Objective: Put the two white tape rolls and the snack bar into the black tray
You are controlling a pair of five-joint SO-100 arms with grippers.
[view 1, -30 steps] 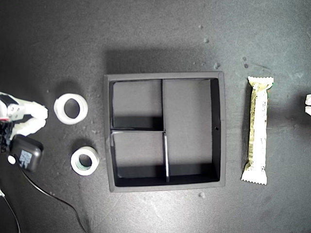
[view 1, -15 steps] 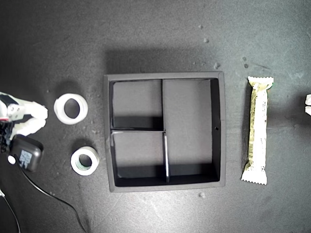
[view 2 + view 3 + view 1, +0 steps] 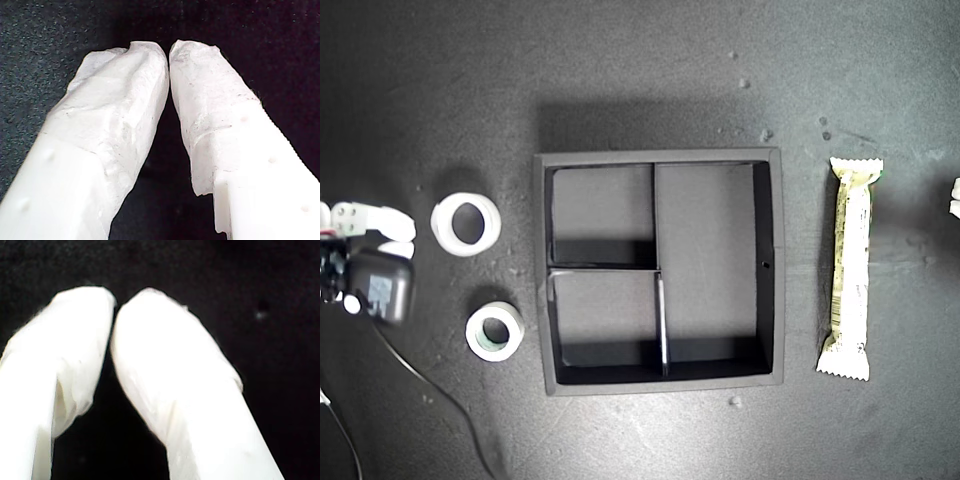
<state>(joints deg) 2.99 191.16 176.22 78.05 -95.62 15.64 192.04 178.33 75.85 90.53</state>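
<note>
The black tray sits mid-mat in the exterior view, with nothing in its compartments. To its left in that view lie two white tape rolls, a larger one and a smaller one with a greenish inner rim. The snack bar lies lengthwise to the tray's right. An arm's white fingers reach in from the exterior view's left edge, just short of the larger roll. My first gripper and my second gripper are both shut over bare dark mat, holding nothing.
A black camera module rides on the arm at the exterior view's left, and its cable trails across the mat toward the bottom edge. A sliver of another white arm shows at the right edge. Small pale specks dot the mat.
The arm at the exterior view's left has shifted: its fingers rose and straightened toward the larger roll, and its black module moved up and right. Rolls, bar and tray have not moved.
</note>
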